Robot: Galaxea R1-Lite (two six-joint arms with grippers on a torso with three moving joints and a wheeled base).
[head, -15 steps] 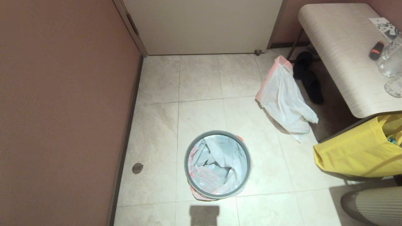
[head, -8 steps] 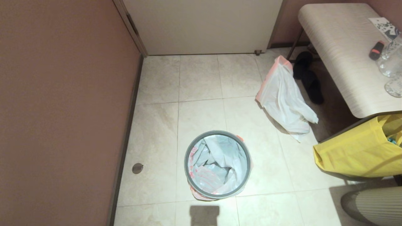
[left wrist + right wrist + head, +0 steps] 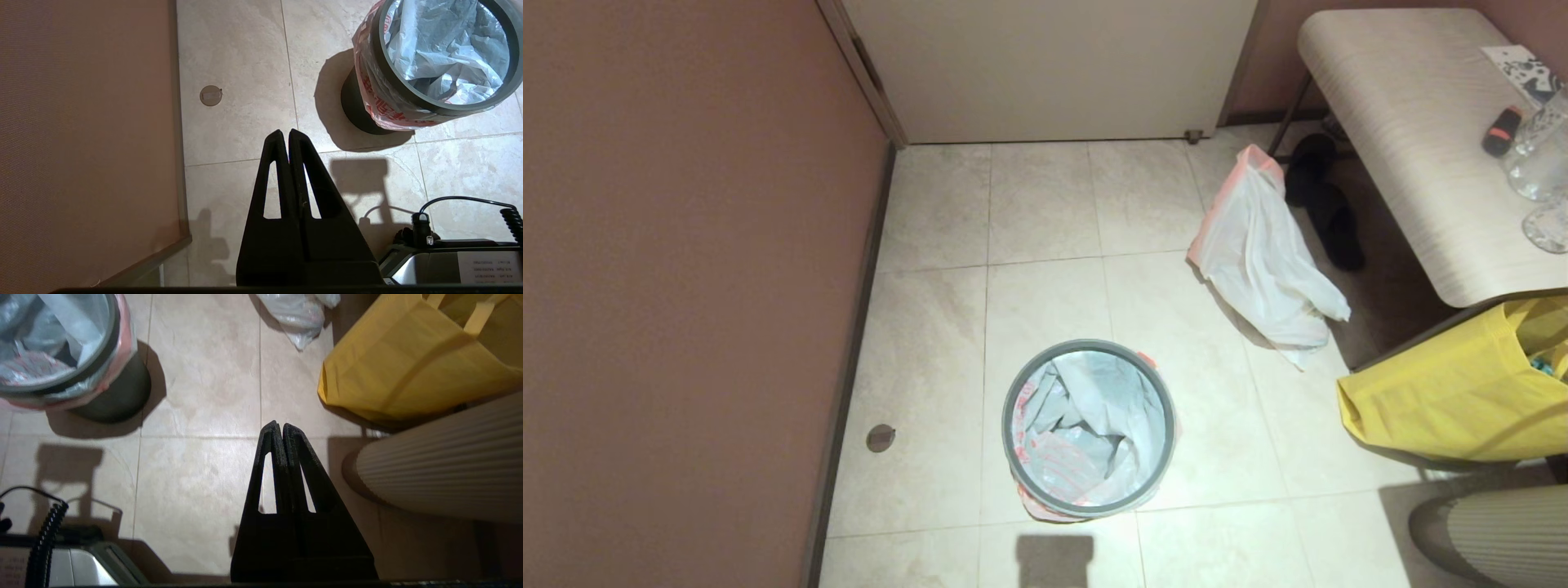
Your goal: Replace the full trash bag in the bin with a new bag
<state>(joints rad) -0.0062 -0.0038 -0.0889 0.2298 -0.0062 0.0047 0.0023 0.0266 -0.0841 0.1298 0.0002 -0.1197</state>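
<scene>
Nothing has shifted; left end effector (image 3: 288,134) and right end effector (image 3: 278,427) hang clenched, empty, over floor.

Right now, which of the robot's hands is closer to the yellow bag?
Right. The right hand, shut, hangs over bare floor beside the yellow bag. The left hand, also shut, is near the wall, left of the bin.

Tiled floor (image 3: 1045,212) and bench (image 3: 1413,122), with the things resting on each.

On the floor: the bin (image 3: 1088,429), lined with the new bag (image 3: 1086,425), near the middle; the full trash bag (image 3: 1262,261) slumped beside the bench; a yellow bag (image 3: 1445,392); dark slippers (image 3: 1327,204) under the bench edge; a round floor plate (image 3: 880,438) near the wall. On the bench: a black-and-red object (image 3: 1500,131), glassware (image 3: 1539,163) and a printed card (image 3: 1523,69).
</scene>
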